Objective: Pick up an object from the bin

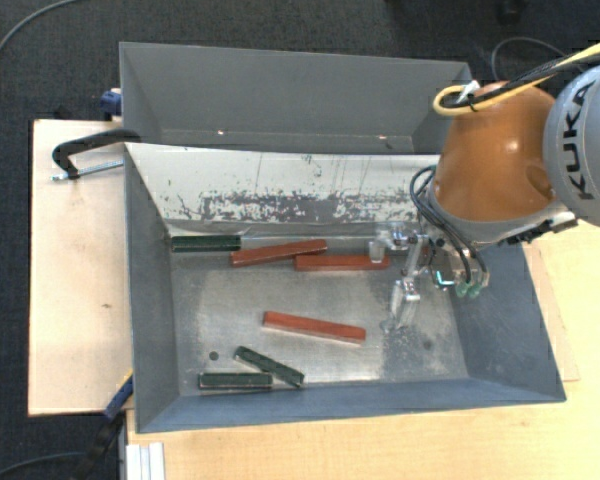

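Handling: the flat red-brown bar [313, 327] lying alone mid-floor looks stiff, light and smooth, probably wood or plastic. It is not fragile, but it may slide on bare metal.
Hold: across its narrow width, near the middle so it does not tip. Both long sides are clear.
Axis: the long axis runs left to right in the view, with the right end dipping slightly toward the near wall. It lies flat.
Place: on the floor of the grey metal bin [145, 268], its right end near the gripper but apart from it.
Gripper [404, 308]: low over the floor's right side, with nothing visibly held. Whether it is wide or narrow I cannot tell.
Neighbours: two similar red-brown bars [278, 254] [340, 262] and one dark green bar [206, 243] lie along the back wall. Two more dark green bars [268, 366] [235, 380] meet near the front.
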Available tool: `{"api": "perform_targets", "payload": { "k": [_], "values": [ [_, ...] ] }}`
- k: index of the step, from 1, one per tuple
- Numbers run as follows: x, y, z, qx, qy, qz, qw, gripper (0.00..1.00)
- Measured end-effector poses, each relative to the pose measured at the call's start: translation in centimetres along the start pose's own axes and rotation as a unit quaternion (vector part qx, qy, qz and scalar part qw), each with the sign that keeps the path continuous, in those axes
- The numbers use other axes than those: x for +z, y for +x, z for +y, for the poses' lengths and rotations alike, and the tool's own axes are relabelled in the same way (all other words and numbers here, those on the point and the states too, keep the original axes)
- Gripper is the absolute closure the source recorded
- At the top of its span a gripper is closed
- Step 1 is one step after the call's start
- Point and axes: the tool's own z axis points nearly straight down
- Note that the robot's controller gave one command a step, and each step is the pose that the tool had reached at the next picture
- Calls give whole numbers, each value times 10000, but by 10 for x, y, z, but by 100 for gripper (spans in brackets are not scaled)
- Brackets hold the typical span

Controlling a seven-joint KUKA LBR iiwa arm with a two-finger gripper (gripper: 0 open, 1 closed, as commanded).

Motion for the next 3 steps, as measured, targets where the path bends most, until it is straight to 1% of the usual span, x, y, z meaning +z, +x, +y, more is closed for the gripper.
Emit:
{"api": "perform_targets", "payload": {
  "k": [1,2,3],
  "values": [
    [119,-15,27,-522,-2,-3,9986,0],
    [115,-16,26,-516,1,-34,9987,100],
    [-19,-9,42,-947,5,-97,9955,100]
  ]
}}
